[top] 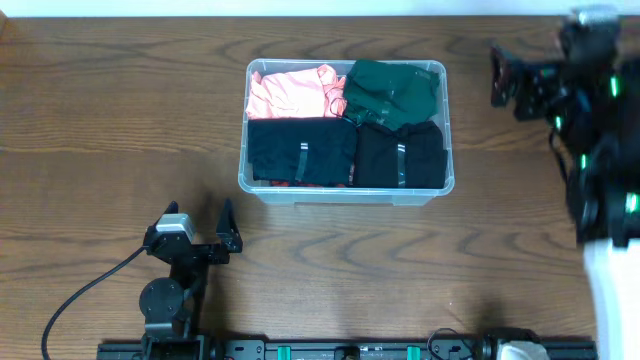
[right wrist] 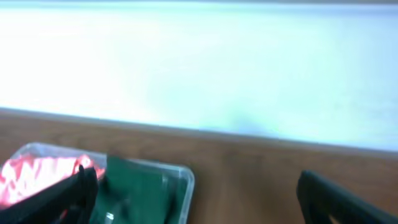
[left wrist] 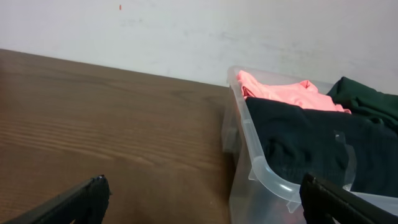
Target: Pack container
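Container (top: 340, 192) – a clear tub – is sitting mid-counter (top: 120, 120), holding a pink garment (top: 290, 92), a green one (top: 392, 88) and two black ones (top: 300, 150) side by side. Left gripper (left wrist: 202, 190) is hovering near its front-left corner, jaws spread, grasping nothing. Right gripper (right wrist: 193, 186) – blurred – is hanging off its far right, also released.
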Robot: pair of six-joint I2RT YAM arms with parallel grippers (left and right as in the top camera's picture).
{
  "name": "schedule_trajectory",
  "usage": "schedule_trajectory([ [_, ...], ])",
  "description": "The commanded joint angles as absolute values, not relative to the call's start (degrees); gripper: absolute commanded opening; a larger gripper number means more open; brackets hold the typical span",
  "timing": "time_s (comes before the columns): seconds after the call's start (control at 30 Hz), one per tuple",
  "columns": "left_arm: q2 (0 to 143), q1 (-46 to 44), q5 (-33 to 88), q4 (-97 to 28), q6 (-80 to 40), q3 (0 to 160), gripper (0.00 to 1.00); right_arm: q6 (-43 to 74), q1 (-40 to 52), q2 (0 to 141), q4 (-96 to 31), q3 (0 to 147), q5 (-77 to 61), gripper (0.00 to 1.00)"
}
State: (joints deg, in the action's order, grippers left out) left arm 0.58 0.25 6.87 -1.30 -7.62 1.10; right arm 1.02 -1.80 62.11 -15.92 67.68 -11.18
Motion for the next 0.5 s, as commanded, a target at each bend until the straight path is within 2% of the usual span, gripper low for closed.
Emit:
schedule_trajectory([
  [0.0, 0.3, 0.0, 7.3, -3.4, -7.4, 0.2, 0.98, 1.2, -0.6, 54.7, -6.4, 54.3, -12.5, 0.99],
  [0.1, 0.3, 0.0, 7.3, -3.4, -7.4, 0.2, 0.98, 1.2, -0.6, 46.0, 5.5, 41.5, -12.4, 0.99],
  [0.17, 0.3, 0.0, 7.3, -3.4, -7.4, 0.2, 0.98, 1.2, -0.6, 40.2, 8.9, 34.9, -12.2, 0.99],
  [0.47, 0.3, 0.0, 7.3, -3.4, -7.4, 0.2, 0.98, 1.2, -0.6, 18.7, 10.4, 14.7, -11.8, 0.99],
])
